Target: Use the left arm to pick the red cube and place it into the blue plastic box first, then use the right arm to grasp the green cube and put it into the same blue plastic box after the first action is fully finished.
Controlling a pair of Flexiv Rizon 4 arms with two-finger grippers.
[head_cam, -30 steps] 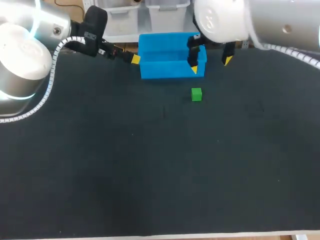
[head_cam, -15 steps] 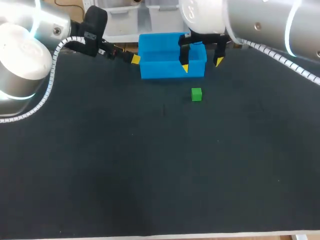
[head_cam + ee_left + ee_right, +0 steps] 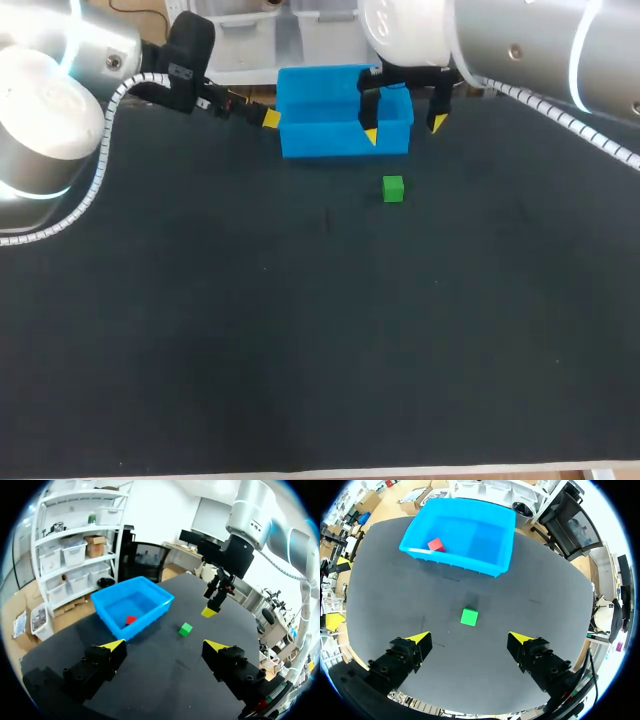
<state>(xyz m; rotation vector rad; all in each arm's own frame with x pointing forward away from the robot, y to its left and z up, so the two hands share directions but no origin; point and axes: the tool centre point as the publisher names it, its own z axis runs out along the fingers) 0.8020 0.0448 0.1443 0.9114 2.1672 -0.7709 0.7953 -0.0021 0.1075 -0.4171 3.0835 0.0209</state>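
left gripper [image 3: 165,647]: we find it spread wide, nothing between the yellow tips. It sits at the table's far left, just beside the box's left end, with the box ahead of it. Only one tip shows in the head view.
right gripper [image 3: 404,128]: also wide apart and empty, hanging above the table. In the head view one tip shows against the box's front wall, the other just past its right end. In its own wrist view the green cube lies ahead of it, in line with the gap between the fingers, untouched.
table [image 3: 300,330]: dark matte top. The box and the green cube rest on it toward the far edge.
blue plastic box [image 3: 340,140]: open-topped and upright, at the far middle of the table, between our two arms.
green cube [image 3: 393,189]: on the bare table just in front of the box's right part, apart from the box and from both grippers.
red cube [image 3: 436,544]: inside the blue plastic box, on its floor, close to the front wall toward the left end. We see it in both wrist views but not in the head view.
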